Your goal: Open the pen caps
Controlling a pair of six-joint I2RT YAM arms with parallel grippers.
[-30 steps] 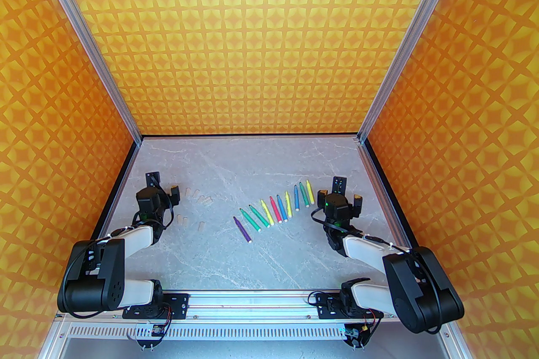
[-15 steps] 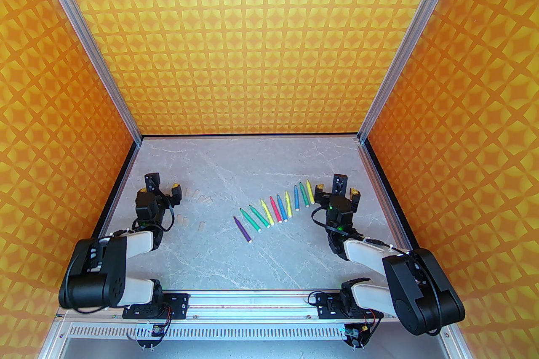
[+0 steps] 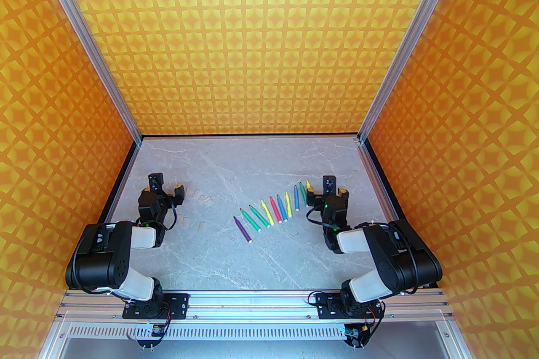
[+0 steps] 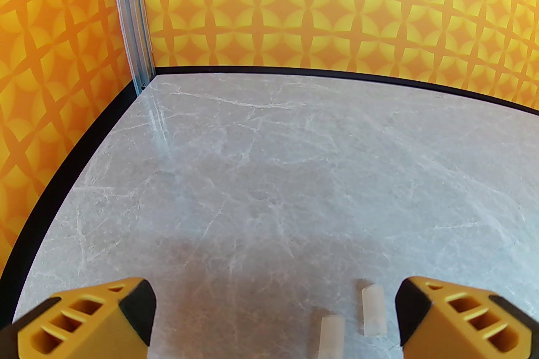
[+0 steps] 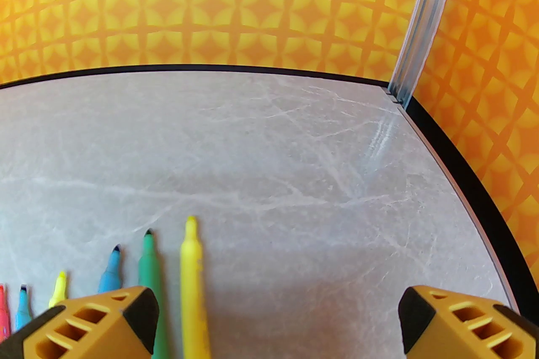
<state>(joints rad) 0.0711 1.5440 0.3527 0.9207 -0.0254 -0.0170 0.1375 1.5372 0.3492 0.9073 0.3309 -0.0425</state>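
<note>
Both grippers are spread wide and nothing is held in either. The left gripper is poised low over the left side of the table, and the right gripper is at the right end of the marker row.

The markers are laid out side by side in a slanting line across the middle, each with its pointed tip bared, so the uncapping is judged to be done or nearly done. In the right wrist view the yellow marker is seen inside the gap of the open right gripper, close to the finger on the picture's left, and the green marker is partly covered by that finger.

The pen caps are scattered loose on the table just right of the left gripper, well apart from the markers. Two of them are caught in the left wrist view, lying between the spread fingers of the left gripper, nearer the right one.

The caps are judged to be very light, stiff and smooth, thin-walled enough to be marked if squeezed hard, and liable to roll or squirt out of a pinch. Each would best be taken across its middle, with the pads set square to its length. Being pale and translucent, they are poorly set off against the grey stone, so aiming may be made harder.
</note>
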